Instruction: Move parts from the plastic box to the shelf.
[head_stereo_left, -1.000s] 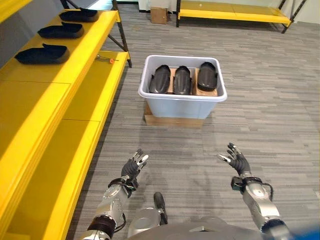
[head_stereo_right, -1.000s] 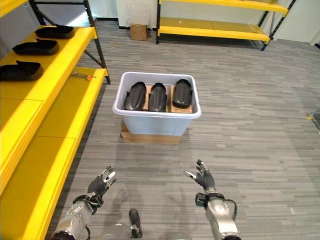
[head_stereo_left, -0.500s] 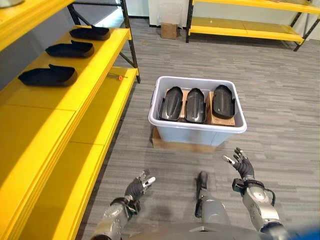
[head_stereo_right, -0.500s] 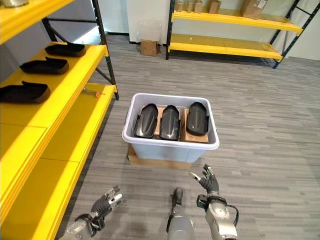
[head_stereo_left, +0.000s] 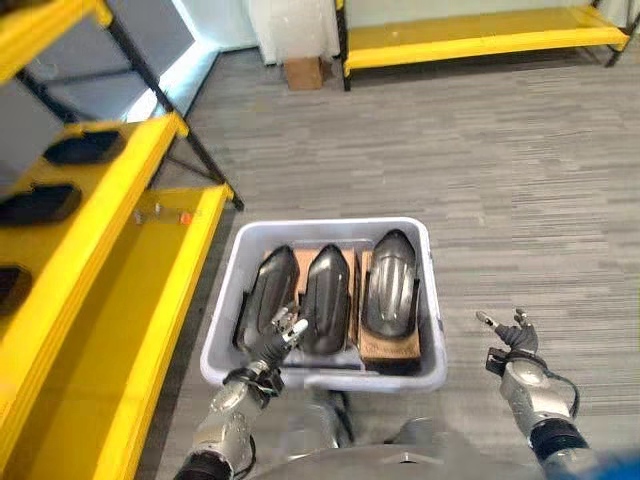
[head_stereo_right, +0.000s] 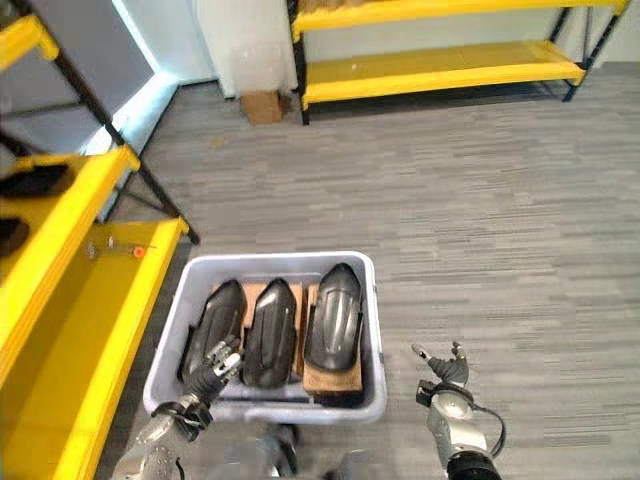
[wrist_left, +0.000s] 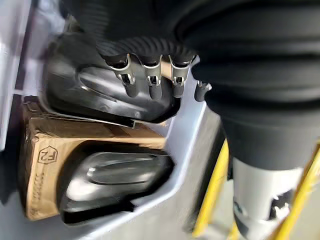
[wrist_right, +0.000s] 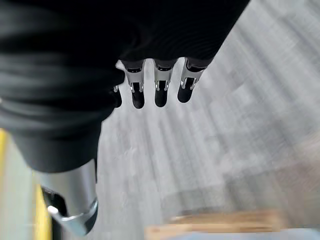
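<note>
Both hands spread: left hand (head_stereo_left: 274, 343) over plastic box (head_stereo_left: 414, 375), right hand (head_stereo_left: 512, 338) beside.

glossy black parts (head_stereo_left: 388, 282) on brown cardboard (head_stereo_left: 388, 345) in a smooth plastic box (head_stereo_left: 424, 378).

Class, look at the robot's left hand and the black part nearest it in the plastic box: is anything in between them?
Nothing visible is. The left hand hangs open over the box's near-left corner, its fingers directly above the leftmost black part. The plastic box has no lid.

Grey plank floor (head_stereo_left: 520, 170); yellow racking (head_stereo_right: 430, 65)
</note>
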